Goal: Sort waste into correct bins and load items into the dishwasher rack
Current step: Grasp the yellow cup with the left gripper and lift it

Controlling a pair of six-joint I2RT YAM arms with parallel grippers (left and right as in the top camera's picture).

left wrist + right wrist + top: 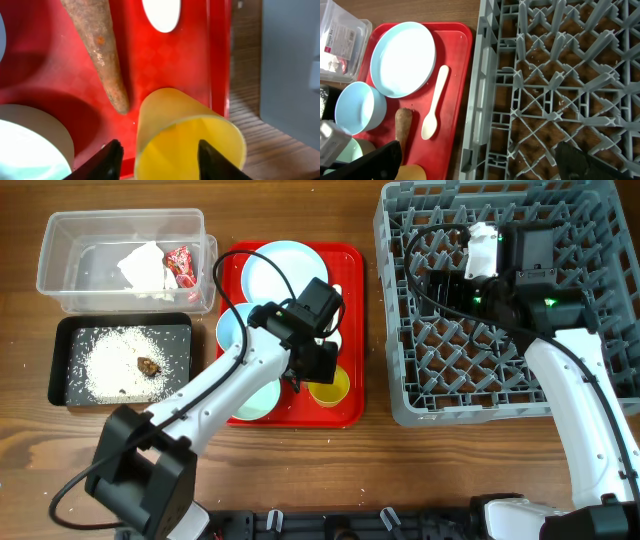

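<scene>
My left gripper (318,372) is open over the small yellow cup (332,390) at the red tray's front right corner. In the left wrist view its fingers (162,160) straddle the cup's near wall (187,132): one finger outside, one over the mouth. The brown cone (105,55) lies just beyond the cup. On the tray are the pale-blue plate (280,270), the pale-blue bowl (228,330), the mint-green bowl (258,400) and the white spoon (434,107). My right gripper (440,285) is open and empty over the grey rack (450,370), near its left edge (480,165).
The clear tub (60,240) at the back left holds crumpled tissue (145,268) and the red-and-white wrapper (180,262). The black tray (65,360) in front of it holds rice grains (115,360) and a dark lump (150,365). The red tray (355,300) lies close beside the rack.
</scene>
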